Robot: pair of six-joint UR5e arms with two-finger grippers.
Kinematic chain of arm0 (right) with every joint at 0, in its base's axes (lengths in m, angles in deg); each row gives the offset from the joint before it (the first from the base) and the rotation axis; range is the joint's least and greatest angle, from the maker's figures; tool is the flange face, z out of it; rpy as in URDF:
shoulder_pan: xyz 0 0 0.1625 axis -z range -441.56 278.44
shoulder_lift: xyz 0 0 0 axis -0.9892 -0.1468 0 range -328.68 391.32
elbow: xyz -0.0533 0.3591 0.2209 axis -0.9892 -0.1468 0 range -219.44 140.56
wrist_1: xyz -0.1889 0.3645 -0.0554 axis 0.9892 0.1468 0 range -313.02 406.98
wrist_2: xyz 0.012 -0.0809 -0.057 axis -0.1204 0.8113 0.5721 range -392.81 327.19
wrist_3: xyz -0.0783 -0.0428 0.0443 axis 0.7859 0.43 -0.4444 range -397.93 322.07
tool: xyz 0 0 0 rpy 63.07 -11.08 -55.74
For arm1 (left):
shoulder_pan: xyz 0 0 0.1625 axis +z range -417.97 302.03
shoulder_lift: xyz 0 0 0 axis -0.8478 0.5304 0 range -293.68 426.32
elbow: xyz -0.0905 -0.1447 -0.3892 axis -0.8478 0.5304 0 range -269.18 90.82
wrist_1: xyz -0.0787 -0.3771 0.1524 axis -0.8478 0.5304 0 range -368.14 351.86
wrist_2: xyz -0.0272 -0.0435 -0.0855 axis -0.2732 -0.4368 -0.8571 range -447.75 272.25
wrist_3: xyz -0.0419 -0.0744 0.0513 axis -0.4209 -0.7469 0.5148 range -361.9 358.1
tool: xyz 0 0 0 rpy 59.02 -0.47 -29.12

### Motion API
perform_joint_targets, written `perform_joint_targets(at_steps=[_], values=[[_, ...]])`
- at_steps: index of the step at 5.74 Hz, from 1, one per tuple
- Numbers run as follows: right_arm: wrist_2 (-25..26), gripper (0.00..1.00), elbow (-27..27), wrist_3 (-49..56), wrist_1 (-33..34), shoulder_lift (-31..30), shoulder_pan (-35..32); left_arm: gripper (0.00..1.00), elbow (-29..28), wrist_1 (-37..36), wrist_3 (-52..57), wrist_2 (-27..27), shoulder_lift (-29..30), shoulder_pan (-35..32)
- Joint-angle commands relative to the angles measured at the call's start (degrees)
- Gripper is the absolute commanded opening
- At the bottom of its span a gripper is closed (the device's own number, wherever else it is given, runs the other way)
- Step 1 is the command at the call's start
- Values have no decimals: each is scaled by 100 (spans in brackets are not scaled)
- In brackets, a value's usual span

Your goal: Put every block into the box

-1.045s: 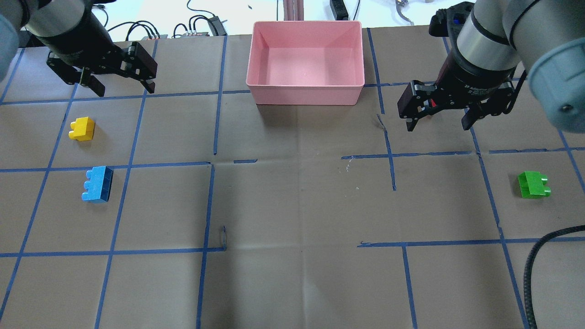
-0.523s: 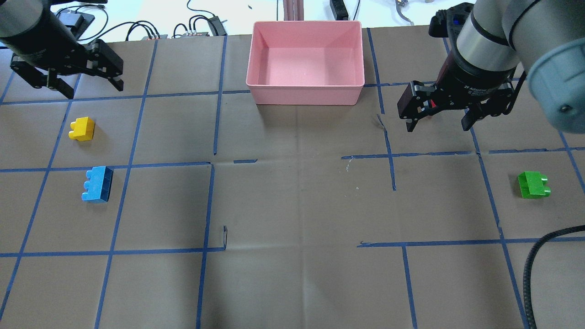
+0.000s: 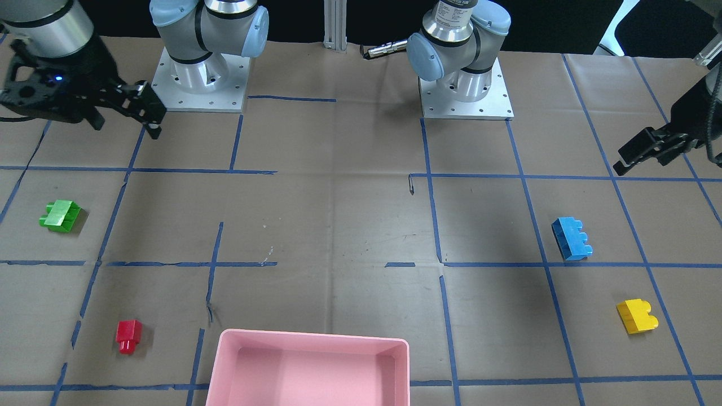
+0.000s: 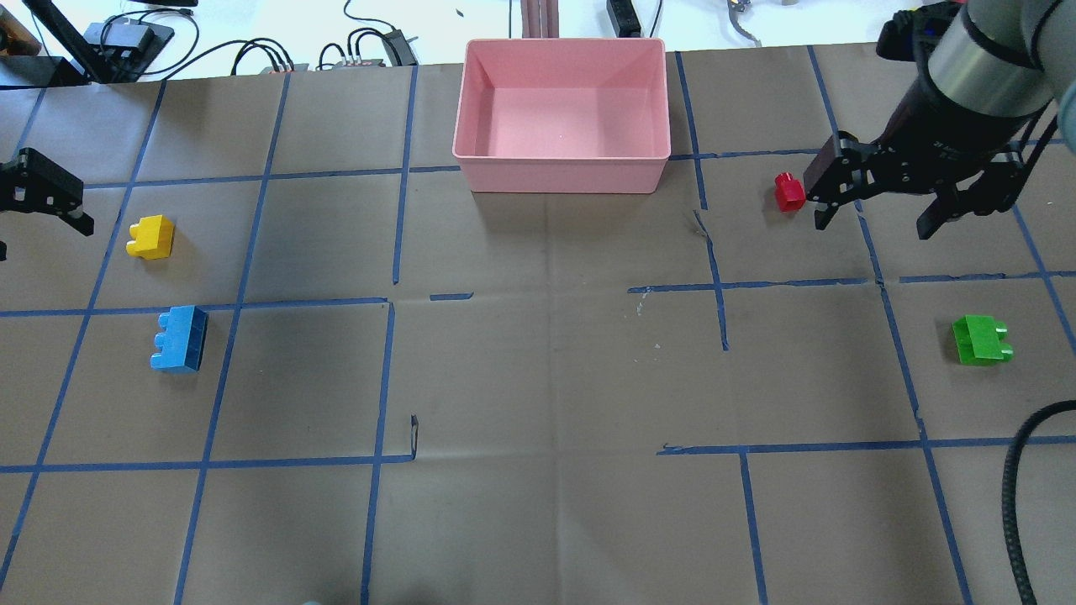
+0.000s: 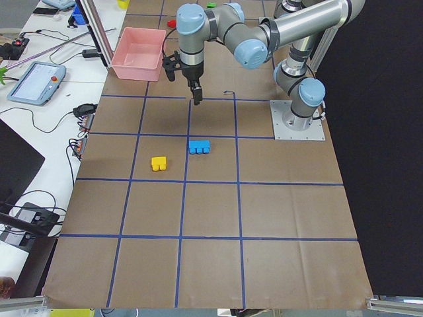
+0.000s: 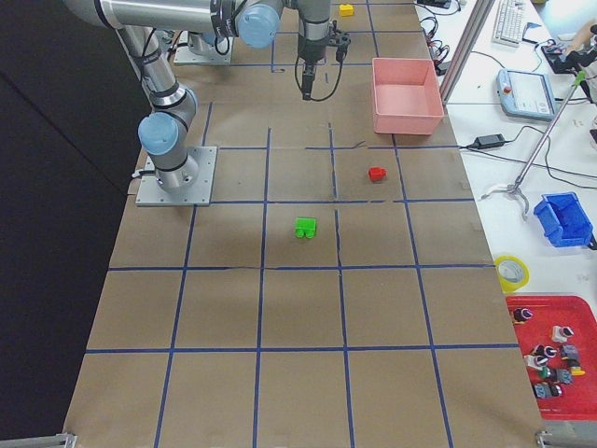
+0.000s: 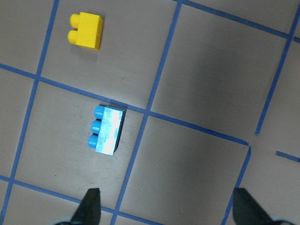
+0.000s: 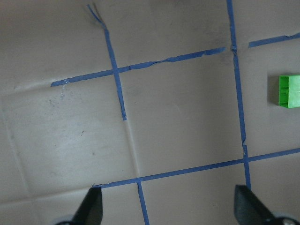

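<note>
The pink box (image 4: 561,157) stands empty at the far middle of the table and also shows in the front view (image 3: 310,338). The yellow block (image 4: 151,237) and the blue block (image 4: 179,339) lie at the left. The red block (image 4: 789,192) lies right of the box, and the green block (image 4: 981,339) at the far right. My left gripper (image 4: 40,239) is open and empty at the left edge, left of the yellow block. My right gripper (image 4: 874,227) is open and empty, just right of the red block. The left wrist view shows the blue block (image 7: 107,131) and the yellow block (image 7: 86,31).
Cables and small devices (image 4: 370,46) lie beyond the table's far edge. A black hose (image 4: 1017,487) curves in at the lower right. The two arm bases (image 3: 200,73) stand on the robot's side. Blue tape lines grid the brown paper.
My left gripper has moved left and nearer, mostly leaving the overhead view. My right gripper has moved right, uncovering the red block. Both stay open.
</note>
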Motion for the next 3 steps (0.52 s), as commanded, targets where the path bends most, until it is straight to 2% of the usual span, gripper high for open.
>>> perform_joint_targets(at_steps=[1, 2, 3], values=[[105, 100, 19, 23, -18, 44, 532, 98, 540, -60, 979, 13, -68, 125], [89, 100, 176, 6, -18, 122, 864, 97, 794, -129, 1029, 13, -59, 142], [149, 100, 665, 310, 365, 201, 1198, 97, 1214, -835, 1012, 57, 2, 142]])
